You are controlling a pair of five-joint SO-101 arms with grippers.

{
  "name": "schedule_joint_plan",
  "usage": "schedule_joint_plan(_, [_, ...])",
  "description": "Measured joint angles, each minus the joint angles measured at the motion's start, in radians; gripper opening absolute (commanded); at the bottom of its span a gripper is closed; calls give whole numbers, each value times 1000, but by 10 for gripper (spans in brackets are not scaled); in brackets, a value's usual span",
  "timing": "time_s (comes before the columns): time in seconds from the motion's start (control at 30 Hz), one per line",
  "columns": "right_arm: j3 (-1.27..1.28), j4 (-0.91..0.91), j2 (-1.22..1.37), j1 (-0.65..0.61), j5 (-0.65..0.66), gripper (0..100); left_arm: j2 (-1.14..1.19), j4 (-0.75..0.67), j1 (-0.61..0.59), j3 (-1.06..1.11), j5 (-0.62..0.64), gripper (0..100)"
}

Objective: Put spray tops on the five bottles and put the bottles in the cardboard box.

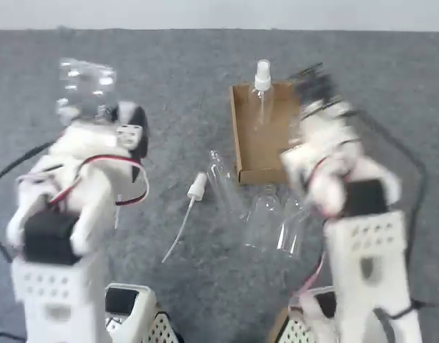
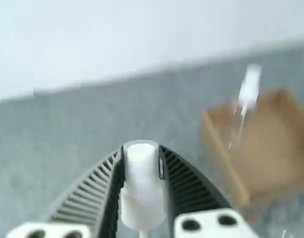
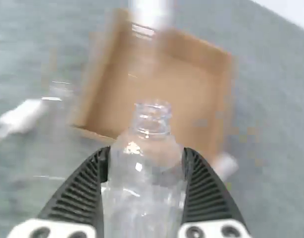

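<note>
My left gripper [image 2: 140,153] is shut on a white spray top [image 2: 140,188], held above the grey mat to the left of the cardboard box [image 2: 271,144]. My right gripper [image 3: 146,153] is shut on a clear bottle [image 3: 152,124] with a bare open neck, at the right side of the box [image 3: 201,84]. In the high view the right arm's dark gripper [image 1: 314,86] is at the box's [image 1: 266,139] right side. One bottle with a spray top [image 1: 262,93] lies in the box. Three bare bottles [image 1: 262,214] lie on the mat before it. A loose spray top [image 1: 196,187] with its long tube lies to their left.
A shiny part of the left arm sits at the far left by the arm's end. A small white piece [image 3: 224,163] lies by the box's near corner. Both arm bases stand at the mat's near edge.
</note>
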Motion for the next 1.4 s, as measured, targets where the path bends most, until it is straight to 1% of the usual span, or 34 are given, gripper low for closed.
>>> schedule_joint_plan(0.17, [153,-130,-72,-296,-68,6,-44,0,2,-132,155,13])
schedule_joint_plan(0.23, [198,-189,-72,-370,-104,6,-61,-11,2,-158,221,12])
schedule_joint_plan(0.3, [236,-255,-72,-433,-133,6,-72,-54,0,-167,282,12])
schedule_joint_plan(0.4, [299,-336,-72,-500,-140,6,-74,-109,8,-170,353,12])
schedule_joint_plan(0.53, [391,-411,-72,-539,-114,6,-74,-155,6,-170,427,12])
schedule_joint_plan(0.63, [473,-493,-103,-559,-78,6,-74,-195,5,-166,445,12])
schedule_joint_plan(0.77, [591,-617,-198,-618,-74,6,-84,-301,3,-75,450,12])
schedule_joint_plan(0.87, [643,-667,-267,-628,-94,6,-71,-359,3,9,450,12])
schedule_joint_plan(1.1, [671,-683,-341,-629,-115,6,-72,-402,9,106,450,12])
schedule_joint_plan(1.27, [671,-683,-344,-629,-115,6,-72,-402,60,140,450,12])
schedule_joint_plan(1.4, [671,-683,-344,-628,-115,6,-72,-402,78,167,450,12])
